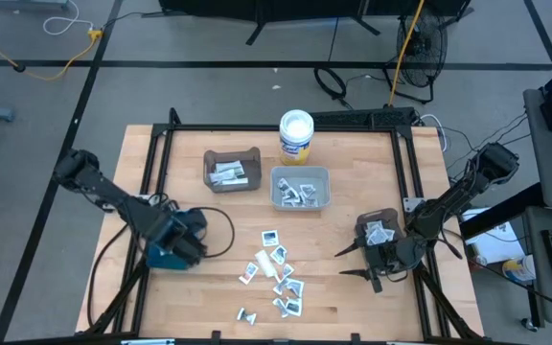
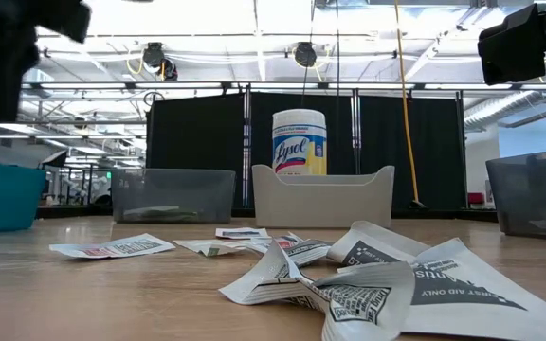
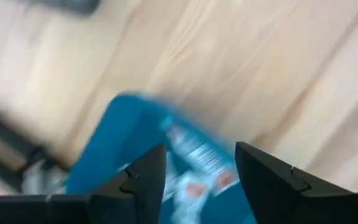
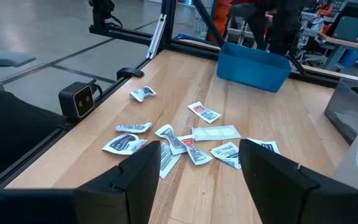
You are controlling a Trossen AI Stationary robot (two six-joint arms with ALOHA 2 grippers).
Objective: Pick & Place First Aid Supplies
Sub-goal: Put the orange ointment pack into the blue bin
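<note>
Over the blue bin (image 1: pixel 171 251) at the table's left side we find the left gripper (image 3: pixel 199 180), fingers apart and holding nothing; a packet (image 3: pixel 194 152) with red and blue print lies in the bin directly between them. We judge this to be the drop-off step, with the packet just let go. Next move, in our reading: lift clear of the bin wall and travel to the scattered first aid supplies (image 1: pixel 274 275) on the bare wood at the table's middle-front, choosing a packet that lies apart from its neighbours.

The right gripper (image 4: pixel 194 171) waits at the table's right side near a dark bin (image 1: pixel 379 230), jaws apart and empty.

View notes: only the left wrist view shows inside the blue bin. The high view alone gives the whole layout, with a brown bin (image 1: pixel 232 171) and a grey bin (image 1: pixel 300 188) already holding packets, beside a white tub (image 1: pixel 296 134). The low view shows crumpled, overlapping packets (image 2: pixel 368 284) close up.
</note>
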